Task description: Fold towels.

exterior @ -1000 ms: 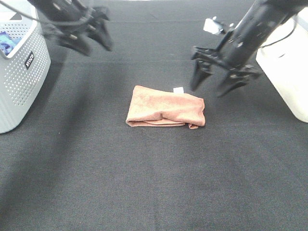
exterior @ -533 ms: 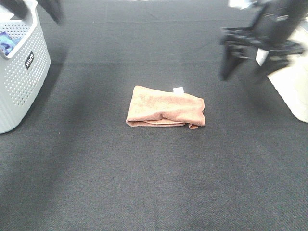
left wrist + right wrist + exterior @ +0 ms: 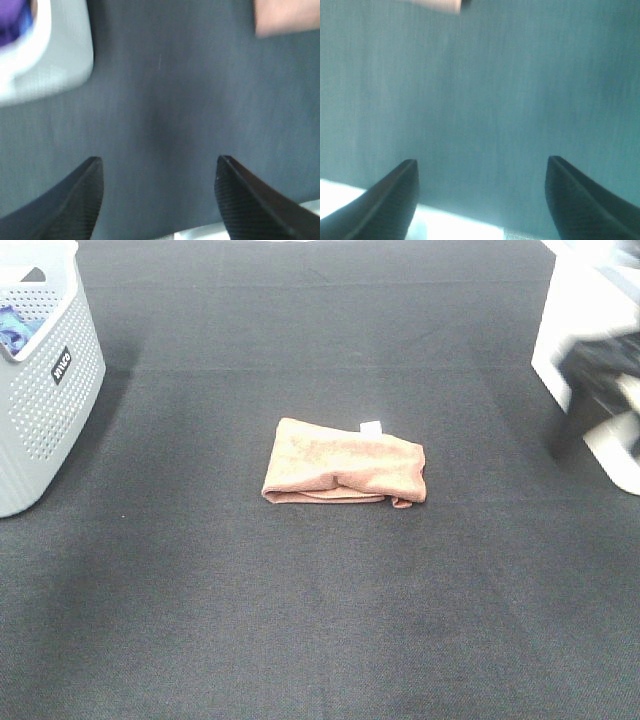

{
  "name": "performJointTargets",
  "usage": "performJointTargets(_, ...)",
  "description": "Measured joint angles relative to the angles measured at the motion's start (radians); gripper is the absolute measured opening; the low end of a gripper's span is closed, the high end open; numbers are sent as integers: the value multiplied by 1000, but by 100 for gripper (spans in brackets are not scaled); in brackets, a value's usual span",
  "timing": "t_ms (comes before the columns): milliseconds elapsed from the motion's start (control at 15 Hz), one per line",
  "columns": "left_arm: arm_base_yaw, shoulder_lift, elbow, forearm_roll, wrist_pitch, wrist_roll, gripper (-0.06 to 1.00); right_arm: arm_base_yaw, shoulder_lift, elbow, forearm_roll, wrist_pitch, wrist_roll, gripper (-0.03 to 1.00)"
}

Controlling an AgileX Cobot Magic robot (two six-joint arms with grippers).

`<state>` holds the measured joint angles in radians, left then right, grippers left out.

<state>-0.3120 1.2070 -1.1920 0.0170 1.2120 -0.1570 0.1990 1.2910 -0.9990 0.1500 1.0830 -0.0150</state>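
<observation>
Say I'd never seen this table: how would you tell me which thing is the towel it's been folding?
Start from the wide black cloth-covered table, with a perforated grey basket at its left edge and a white bin at its right. The towel lies alone near the middle. It is the only soft, salmon-pink thing, folded into a flat rectangle with a small white tag at its far edge.

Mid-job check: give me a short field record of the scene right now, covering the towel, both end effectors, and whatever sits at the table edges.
towel: salmon-pink terry towel, folded into a flat rectangle, white tag at its far edge, lying mid-table
surface: black cloth table
left end effector: open, empty, above bare cloth; out of the high view
right end effector: open, empty; its arm is a blur at the right edge of the high view
left edge: grey perforated plastic basket, something blue inside
right edge: white bin
contact: nothing touches the towel
</observation>
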Motion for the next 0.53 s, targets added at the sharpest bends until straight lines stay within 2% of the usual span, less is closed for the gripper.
performJointTargets(67,0,-115,131,0,-14,0,62,0,-107,94,0,-4,0,68)
performJointTargets(200,0,-296,308,0,-49,1,62,0,-239,200,-1,-9,0,68)
performJointTargets(333,0,-460,447,0,-56,22,62,0,-394,296,-4,-11,0,68)
performJointTargets(533,0,-715,585,0,-54,41,62,0,-625,399,-26,-10,-13,68)
